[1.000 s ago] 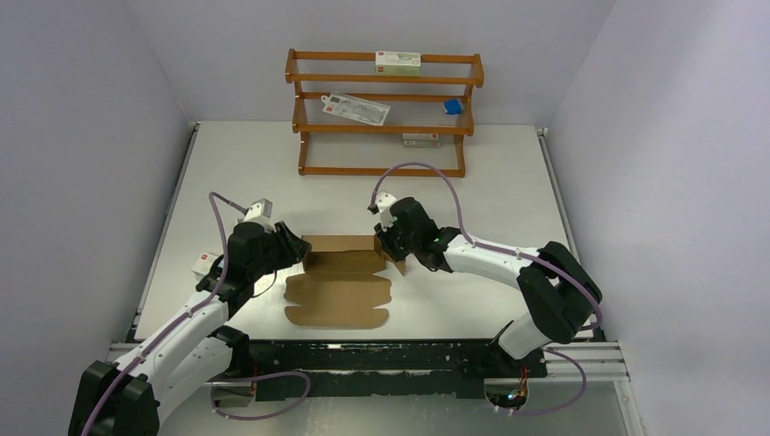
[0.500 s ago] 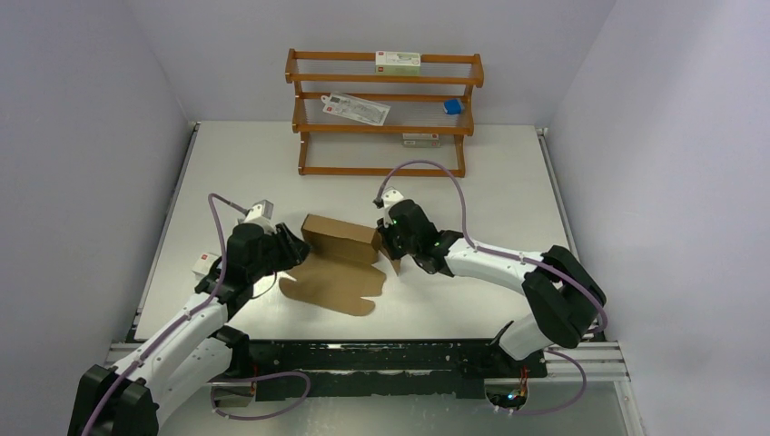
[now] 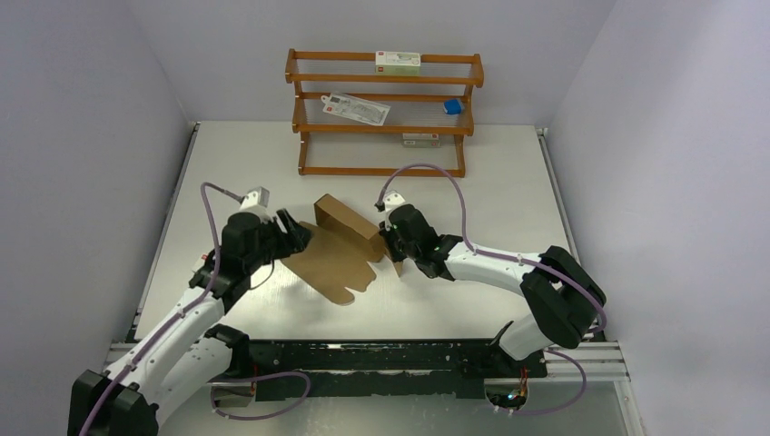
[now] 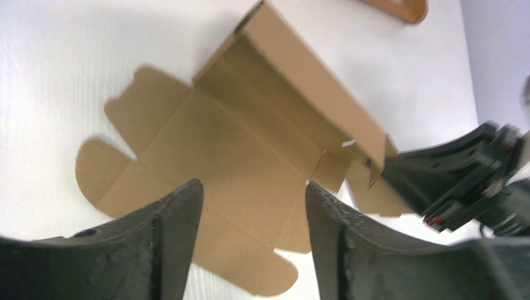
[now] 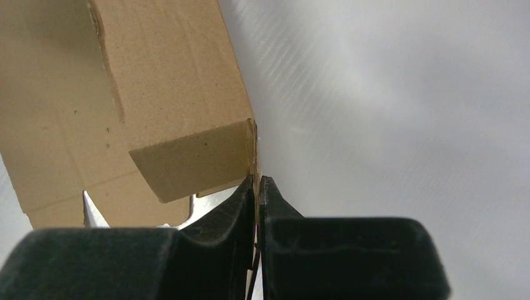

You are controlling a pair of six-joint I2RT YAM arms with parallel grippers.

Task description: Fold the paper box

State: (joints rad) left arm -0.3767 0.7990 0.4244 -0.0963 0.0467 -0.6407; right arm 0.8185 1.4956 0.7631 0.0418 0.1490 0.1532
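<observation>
One paper box (image 3: pixel 334 257) in right gripper (image 5: pixel 257 184)

No legible text, white carton (image 3: pixel 398 60) on rack (image 3: pixel 309 130), print apparently too small

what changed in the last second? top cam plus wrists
The paper box swung clockwise in the top view, pivoting on the corner flap that the right gripper keeps pinched. Its upright wall's left end went toward the rack, and its flat flaps swung left. The left gripper, open, shifted slightly farther from its base. The left gripper released the box's left end, and the rack is unchanged.
</observation>
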